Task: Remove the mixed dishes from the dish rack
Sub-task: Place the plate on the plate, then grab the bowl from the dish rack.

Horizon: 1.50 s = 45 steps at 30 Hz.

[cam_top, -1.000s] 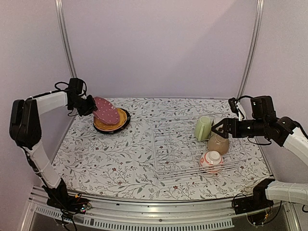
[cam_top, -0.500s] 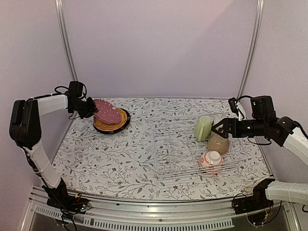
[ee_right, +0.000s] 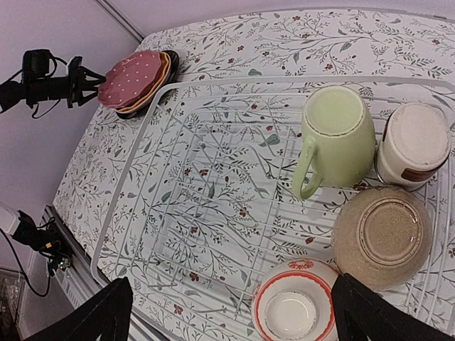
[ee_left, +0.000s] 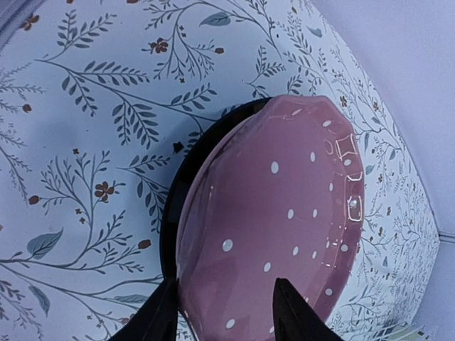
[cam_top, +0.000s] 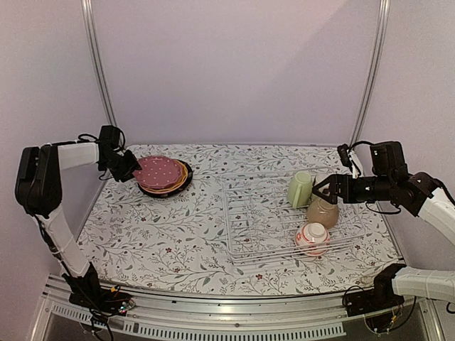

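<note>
The maroon dotted plate (cam_top: 158, 171) (ee_left: 284, 213) lies flat on top of a stack with an orange plate (cam_top: 184, 172) and a dark-rimmed plate (ee_left: 178, 192), back left on the tablecloth. My left gripper (cam_top: 126, 168) (ee_left: 224, 283) is open at the plate's left rim, one finger to each side of the edge. The white dish rack (cam_top: 245, 213) (ee_right: 178, 177) holds a pale green cup (cam_top: 300, 189) (ee_right: 338, 138), a tan bowl (cam_top: 322, 212) (ee_right: 384, 238), a white-and-red bowl (cam_top: 313, 237) (ee_right: 295, 305) and a small grey-white cup (ee_right: 414, 142). My right gripper (cam_top: 323, 190) (ee_right: 242, 320) hangs wide open above the rack's right side.
A floral tablecloth (cam_top: 163, 234) covers the table. The rack's left half (ee_right: 213, 213) holds nothing. Metal frame posts (cam_top: 96, 64) stand at the back corners, and purple walls close in on both sides.
The maroon plate went from tilted in my left gripper to lying flat on the stack. The left jaws spread apart and the gripper backed slightly left. The right arm stayed still.
</note>
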Each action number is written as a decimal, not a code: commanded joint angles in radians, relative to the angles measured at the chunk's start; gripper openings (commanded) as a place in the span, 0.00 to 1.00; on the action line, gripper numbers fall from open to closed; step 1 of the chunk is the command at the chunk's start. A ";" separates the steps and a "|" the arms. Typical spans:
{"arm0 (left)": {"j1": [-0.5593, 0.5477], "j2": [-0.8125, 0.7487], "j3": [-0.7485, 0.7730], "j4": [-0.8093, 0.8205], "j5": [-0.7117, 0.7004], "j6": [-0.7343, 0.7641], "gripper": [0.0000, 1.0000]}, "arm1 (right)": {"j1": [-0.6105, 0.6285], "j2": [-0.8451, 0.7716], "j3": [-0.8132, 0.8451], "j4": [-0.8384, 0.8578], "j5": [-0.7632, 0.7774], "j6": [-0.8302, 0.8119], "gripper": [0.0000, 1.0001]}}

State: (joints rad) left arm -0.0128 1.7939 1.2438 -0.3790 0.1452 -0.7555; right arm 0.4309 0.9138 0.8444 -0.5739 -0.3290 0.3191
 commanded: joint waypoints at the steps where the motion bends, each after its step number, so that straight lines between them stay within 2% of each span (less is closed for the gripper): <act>1: 0.004 0.029 0.006 0.011 0.002 0.010 0.46 | -0.005 -0.003 0.014 0.017 -0.010 0.005 0.99; 8: 0.002 0.055 0.022 0.001 0.016 0.017 0.49 | -0.004 -0.009 0.012 0.016 -0.008 0.006 0.99; 10: 0.000 0.059 0.031 -0.005 0.021 0.024 0.58 | -0.004 -0.007 0.014 0.013 -0.008 0.006 0.99; 12: -0.012 0.062 0.048 -0.023 0.016 0.046 0.60 | -0.003 -0.005 0.016 0.014 -0.009 0.004 0.99; 14: -0.029 0.055 0.058 -0.043 -0.003 0.067 0.71 | -0.003 0.000 0.018 0.011 -0.011 0.002 0.99; 18: -0.068 0.036 0.093 -0.095 -0.050 0.116 0.77 | -0.003 0.010 0.035 -0.023 -0.018 -0.003 0.99; 20: -0.085 0.022 0.109 -0.110 -0.075 0.139 0.90 | -0.003 0.016 0.057 -0.056 -0.015 -0.007 0.99; 26: -0.094 0.010 0.144 -0.167 -0.130 0.155 0.99 | -0.003 0.028 0.121 -0.174 0.052 -0.015 0.99; 35: -0.164 -0.129 0.171 -0.198 -0.327 0.211 0.99 | -0.004 0.038 0.148 -0.253 0.096 -0.018 0.99; 45: -0.291 -0.224 0.221 -0.217 -0.389 0.308 1.00 | 0.018 0.077 0.201 -0.404 0.098 -0.029 0.96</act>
State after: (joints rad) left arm -0.2672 1.5963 1.4544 -0.5632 -0.2062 -0.4919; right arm 0.4324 0.9840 1.0138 -0.8749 -0.2447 0.3023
